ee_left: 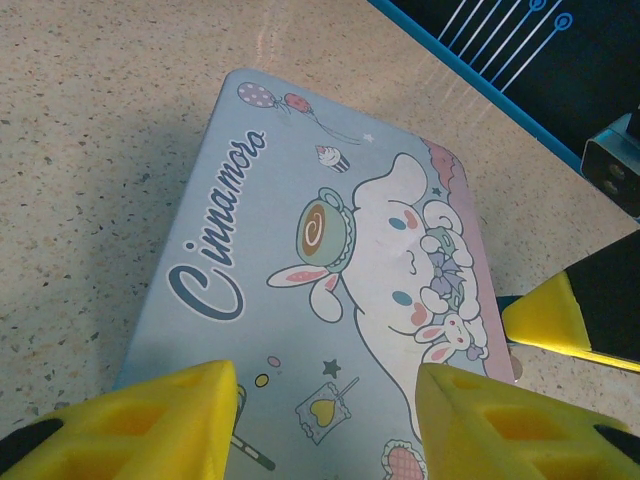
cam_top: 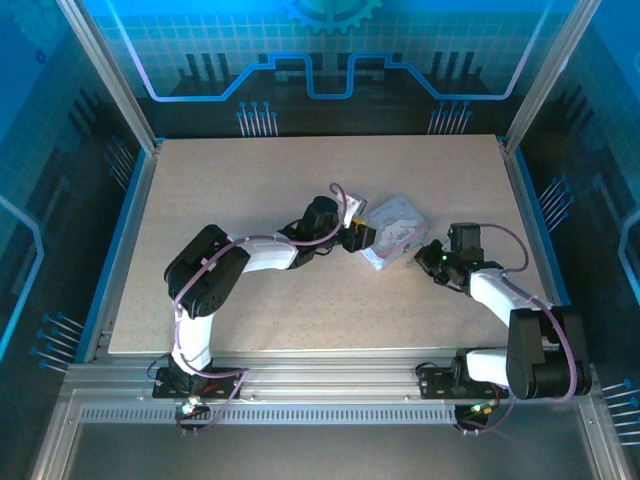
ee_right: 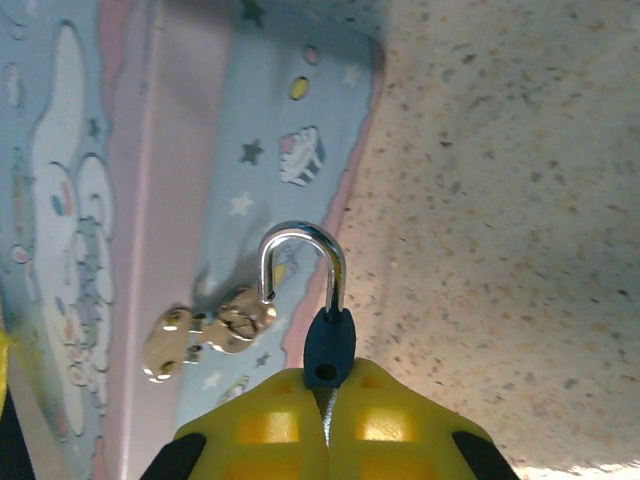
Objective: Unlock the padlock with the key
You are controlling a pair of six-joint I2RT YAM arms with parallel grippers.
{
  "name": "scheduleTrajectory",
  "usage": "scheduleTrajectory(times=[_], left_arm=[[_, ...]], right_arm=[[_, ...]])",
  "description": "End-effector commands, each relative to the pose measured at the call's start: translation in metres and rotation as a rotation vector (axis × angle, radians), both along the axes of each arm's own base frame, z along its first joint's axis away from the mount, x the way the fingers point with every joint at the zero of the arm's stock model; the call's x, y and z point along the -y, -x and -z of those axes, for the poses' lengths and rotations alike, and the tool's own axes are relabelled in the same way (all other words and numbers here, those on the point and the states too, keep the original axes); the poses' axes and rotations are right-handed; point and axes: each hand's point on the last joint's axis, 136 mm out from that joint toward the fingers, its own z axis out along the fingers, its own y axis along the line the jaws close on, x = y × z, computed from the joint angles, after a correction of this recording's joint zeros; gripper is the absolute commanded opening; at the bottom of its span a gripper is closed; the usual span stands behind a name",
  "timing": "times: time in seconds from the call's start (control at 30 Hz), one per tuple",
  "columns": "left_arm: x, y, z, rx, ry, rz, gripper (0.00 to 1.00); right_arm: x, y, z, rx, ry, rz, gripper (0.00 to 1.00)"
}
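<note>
Our right gripper [ee_right: 325, 395], pressed together, pinches the padlock [ee_right: 329, 345] just beside the clasp [ee_right: 210, 332] of the tin [ee_right: 270, 110]. Our left gripper [ee_left: 318, 405] is part open over the tin's lid, grip unclear. We fear the shackle [ee_right: 300, 232] snagging that clasp and twisting the tiny padlock out of our pinch.

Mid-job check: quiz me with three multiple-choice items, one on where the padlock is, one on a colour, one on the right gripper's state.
1. Where is the padlock? A: at the right gripper tips, beside the tin. B: on the tin's lid. C: on bare table.
2. Colour of the shackle? A: gold. B: silver. C: red.
3. Right gripper? A: wide open. B: shut on the padlock. C: shut on nothing.
Answers: 1 A, its dark body sits between the yellow tips; 2 B, the loop shines silver; 3 B, the tips pinch it.
</note>
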Motion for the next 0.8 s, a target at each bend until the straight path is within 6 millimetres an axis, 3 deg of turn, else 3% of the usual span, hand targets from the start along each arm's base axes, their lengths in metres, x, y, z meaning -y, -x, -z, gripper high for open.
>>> scheduleTrajectory(times=[0.0,0.23,0.4,0.6,0.77], left_arm=[[-0.011,0.013,0.038,-0.108,-0.105,-0.007,0.52],[-0.013,0.019,0.002,-0.060,-0.065,0.012,0.55],[-0.020,0.028,-0.028,-0.024,-0.035,0.007,0.56],[-0.039,0.043,-0.053,0.009,-0.013,-0.027,0.57],[-0.065,0.059,-0.049,0.004,-0.050,-0.084,0.57]], right_arm=[[0.015,0.004,-0.002,-0.032,0.057,0.048,0.00],[0.024,0.005,-0.027,-0.010,0.215,-0.044,0.00],[0.004,0.009,-0.046,0.071,0.397,-0.224,0.00],[-0.012,0.022,-0.043,0.069,0.494,-0.338,0.00],[-0.027,0.034,-0.038,0.077,0.540,-0.422,0.00]])
